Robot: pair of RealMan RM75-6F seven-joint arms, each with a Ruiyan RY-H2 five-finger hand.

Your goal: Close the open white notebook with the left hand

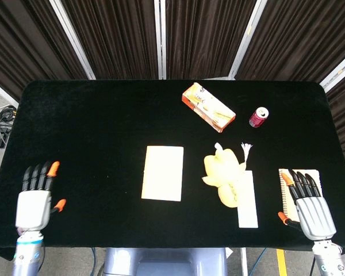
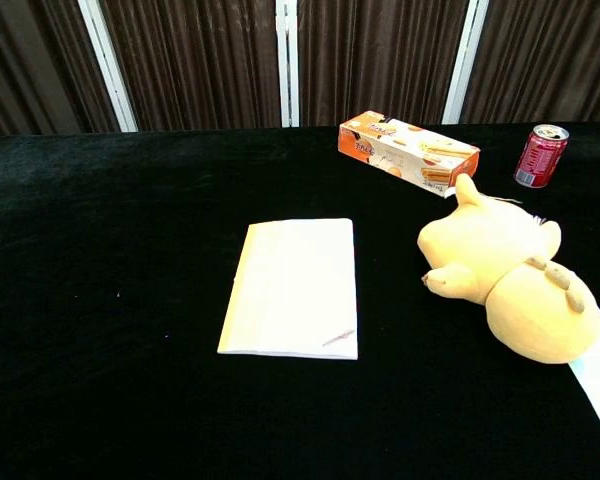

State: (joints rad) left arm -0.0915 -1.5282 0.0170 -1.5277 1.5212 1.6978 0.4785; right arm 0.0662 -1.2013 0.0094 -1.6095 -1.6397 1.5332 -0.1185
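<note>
The white notebook [image 1: 163,172] lies flat and closed near the middle of the black table, also seen in the chest view as the white notebook [image 2: 293,286] with a pale orange strip along its left edge. My left hand [image 1: 36,198] is far off at the table's front left corner, fingers spread, holding nothing. My right hand [image 1: 309,201] sits at the front right with its fingers apart, lying over a spiral notepad [image 1: 299,181]. Neither hand shows in the chest view.
A yellow plush toy [image 1: 224,175] lies right of the notebook, partly on a white paper strip [image 1: 248,201]. An orange snack box [image 1: 208,107] and a red soda can [image 1: 258,117] stand toward the back right. The table's front edge [image 1: 161,247] runs just below the hands.
</note>
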